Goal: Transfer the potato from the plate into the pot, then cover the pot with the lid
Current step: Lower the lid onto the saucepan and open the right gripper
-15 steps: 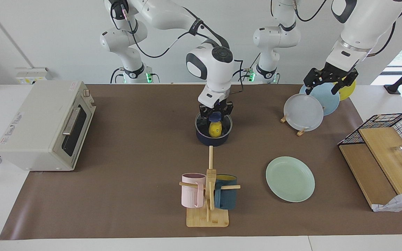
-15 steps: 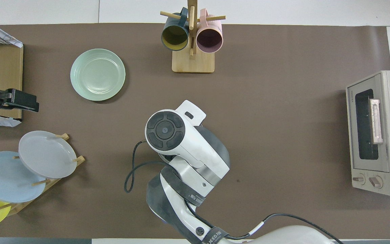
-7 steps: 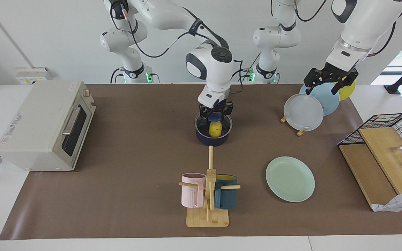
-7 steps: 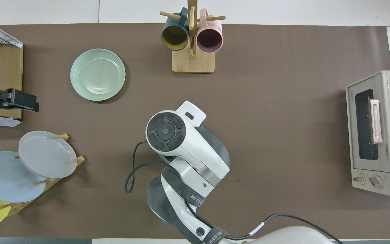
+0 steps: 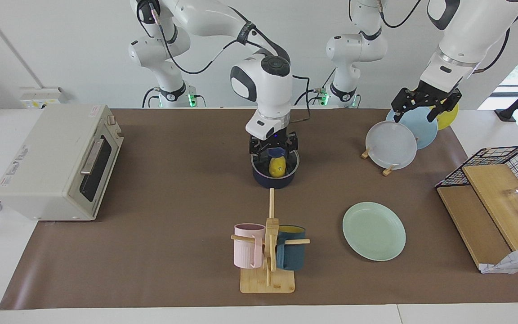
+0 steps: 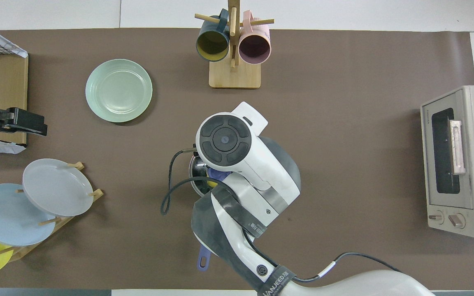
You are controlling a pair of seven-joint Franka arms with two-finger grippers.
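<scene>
Potato (image 5: 277, 166) sits in pot (image 5: 273, 179) under opened right tool (image 5: 273, 149); left tool (image 5: 425, 106), open, waits above plate rack (image 5: 387, 146).

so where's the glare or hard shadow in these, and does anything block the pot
Facing view: daylight blows out the window corner past the left gripper; the plate casts only a soft shadow. Overhead view: even light, but the right arm hides most of the pot; its handle pokes out.
</scene>
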